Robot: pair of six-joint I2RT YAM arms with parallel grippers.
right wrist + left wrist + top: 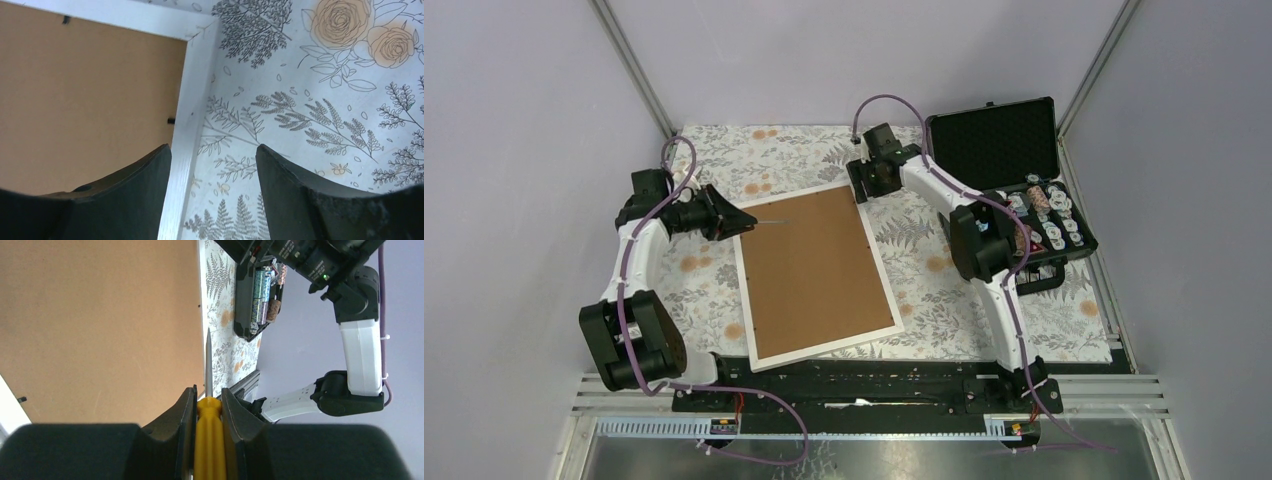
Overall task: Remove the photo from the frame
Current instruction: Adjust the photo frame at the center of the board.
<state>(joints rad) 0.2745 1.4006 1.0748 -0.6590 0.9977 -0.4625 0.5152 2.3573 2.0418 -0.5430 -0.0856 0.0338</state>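
1. Left side. The left gripper [741,222] sits at the far left corner of the frame [814,270], with its fingers pointing toward the right. In the left wrist view, its jaws are clamped on the yellow handle of a screwdriver [209,440]. The thin metal shaft projects forward from between the fingertips and extends over the frame's brown back. The views do not show whether the tip touches the board.

2. Centre. The frame lies flat and face down on the floral tablecloth [924,290]. Its brown fibreboard back faces up inside the thin white border. The frame is turned slightly, so that its near left corner sits closest to the arm bases. Small black tabs [171,120] sit along the inner edge of the border.

3. Right side. The right gripper [862,190] hovers at the far right corner of the frame. Its jaws stand apart and hold nothing. In the right wrist view, one finger is over the brown back and the other is over the cloth.

4. Far right. An open black case [994,140] rests on the cloth, with small parts in its lower half.
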